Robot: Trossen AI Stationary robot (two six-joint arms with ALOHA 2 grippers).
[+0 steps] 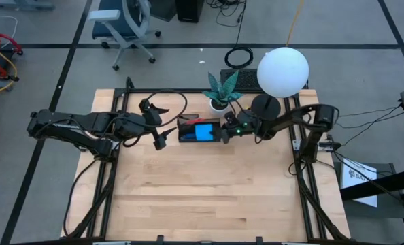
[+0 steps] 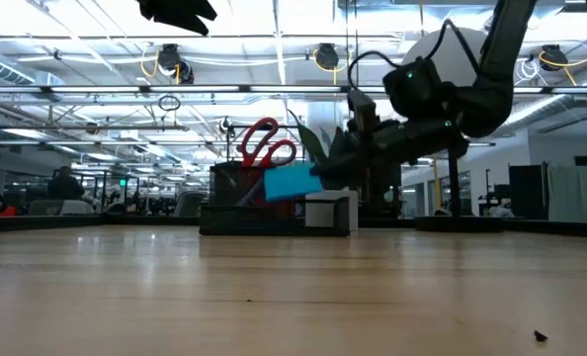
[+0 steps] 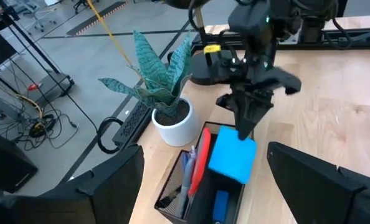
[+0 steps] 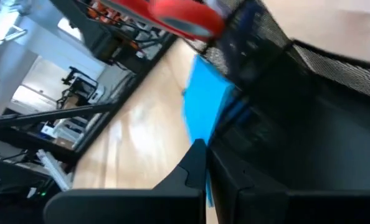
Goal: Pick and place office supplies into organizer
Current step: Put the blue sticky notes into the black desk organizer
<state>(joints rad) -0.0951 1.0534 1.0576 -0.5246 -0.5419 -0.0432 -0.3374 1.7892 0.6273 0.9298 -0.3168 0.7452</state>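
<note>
The black mesh organizer [image 1: 188, 129] stands on the table near the far edge, in front of the white plant pot [image 1: 219, 104]. In the left wrist view it holds the red-handled scissors [image 3: 200, 160], pens [image 3: 186, 174] and a small blue piece [image 3: 220, 202]. My right gripper [image 3: 246, 124] is shut on the bright blue square pad [image 3: 232, 155], which is tilted over the organizer's right part [image 2: 292, 183]. My left gripper [image 1: 156, 124] hovers open, high above the table just left of the organizer [image 2: 178, 10]. My right gripper pinches the blue pad between its two fingers at the pad's right edge [image 3: 240, 135]. The fingers [image 3: 250, 112] slant down from the table's right side. The pad sits tilted, its left part lower over the organizer; whether it touches the organizer I cannot tell.
The potted plant [image 3: 154, 81] stands right behind the organizer. A white globe lamp [image 1: 283, 71] on a dark base [image 1: 265, 105] is at the far right. The scissors' handles [image 2: 264, 143] stick up out of the tall section. Bare wood [image 1: 209, 190] stretches toward the near edge.
</note>
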